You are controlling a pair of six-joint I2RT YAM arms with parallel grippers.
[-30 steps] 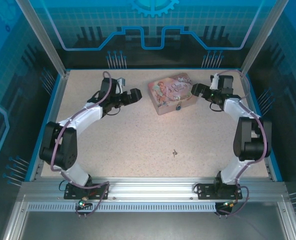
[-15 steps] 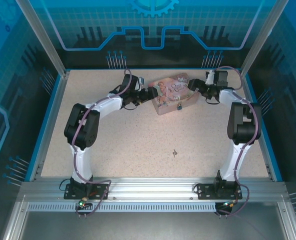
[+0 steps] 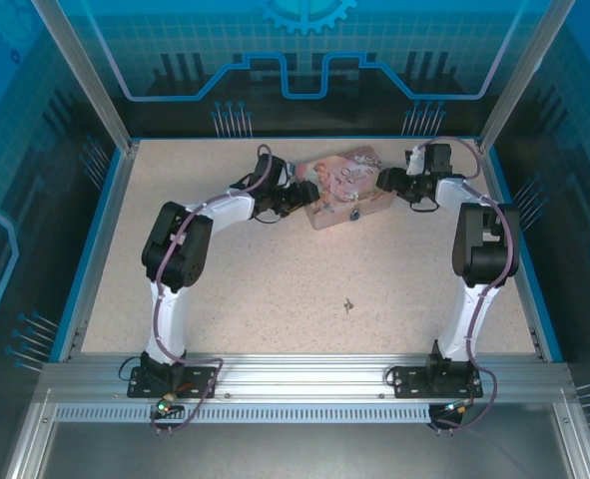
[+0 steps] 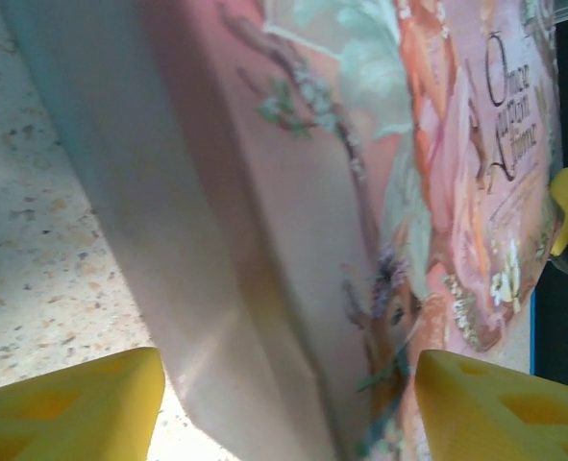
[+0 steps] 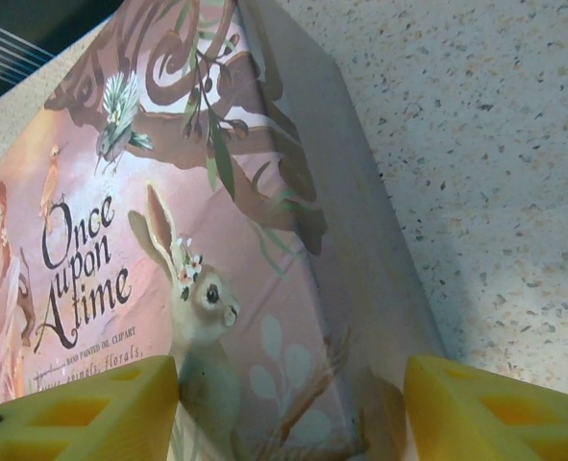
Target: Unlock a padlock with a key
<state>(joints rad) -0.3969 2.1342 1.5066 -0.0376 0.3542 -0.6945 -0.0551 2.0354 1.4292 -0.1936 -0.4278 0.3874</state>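
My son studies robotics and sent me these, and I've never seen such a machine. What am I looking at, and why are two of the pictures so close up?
Two white robot arms are bolted at the near edge of a speckled table. The wide picture comes from a camera above and behind them. The two close-ups come from cameras on the wrists, and the yellow blocks there are each gripper's own fingers. The left gripper and the right gripper stand at opposite ends of a pink illustrated tin, fingers either side of it. Whether they already pinch it I cannot tell. A tiny padlock sits at the tin's near side. A tiny key lies apart on the table, and nothing holds it.
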